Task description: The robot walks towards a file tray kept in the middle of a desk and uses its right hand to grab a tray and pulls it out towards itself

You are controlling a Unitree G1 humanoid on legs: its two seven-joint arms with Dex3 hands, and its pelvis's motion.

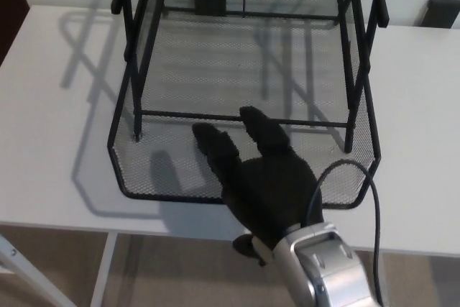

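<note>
Head view: two fingers (219, 150) of the right hand (262, 185) reach over the front rim of the tray (165, 190) and lie on its mesh floor, hooked there so a draw toward the robot would carry the tray along; the thumb sits below the rim, near the desk's edge, so the rim seems pinched between them. The tray juts forward out of the black rack (140, 62), its front close to the near edge of the desk (50, 149). The left hand does not show.
</note>
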